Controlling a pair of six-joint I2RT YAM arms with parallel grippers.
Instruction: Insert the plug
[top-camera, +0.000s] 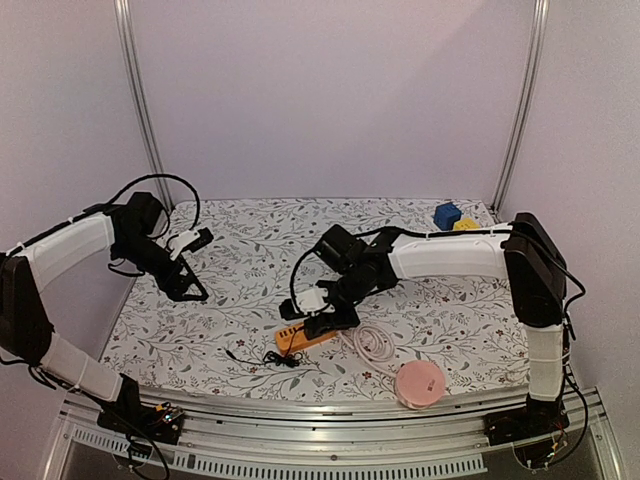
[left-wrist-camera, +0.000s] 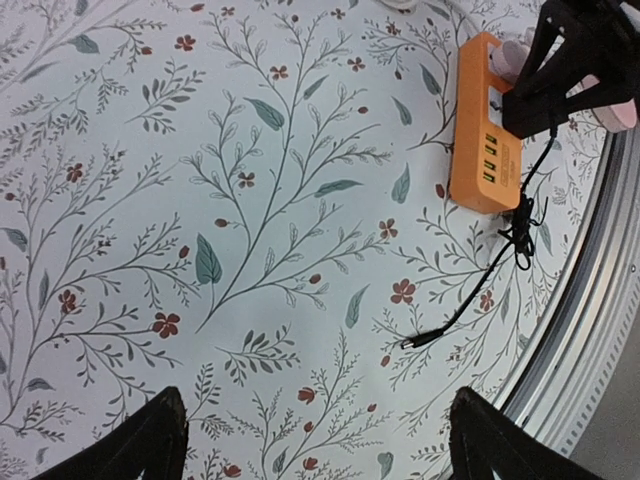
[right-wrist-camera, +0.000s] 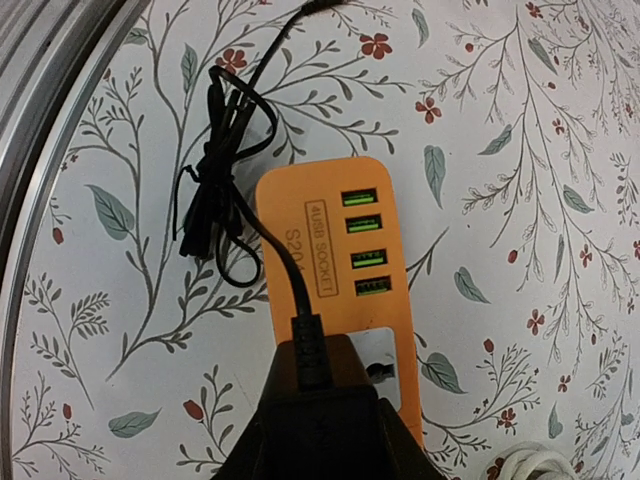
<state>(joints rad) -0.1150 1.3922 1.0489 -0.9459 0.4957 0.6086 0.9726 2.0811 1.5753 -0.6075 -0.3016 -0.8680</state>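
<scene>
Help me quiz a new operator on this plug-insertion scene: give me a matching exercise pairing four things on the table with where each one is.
Things: 1 orange power strip; 2 black plug; 3 pink disc; 4 blue block.
Places: A far right corner of the table; B gripped by the right gripper; C near edge, right side; D lying flat beneath that gripper.
Pairs: 1-D; 2-B; 3-C; 4-A.

Pink disc (top-camera: 420, 383) near front, blue block (top-camera: 447, 215) beside yellow block (top-camera: 466, 226) far back
</scene>
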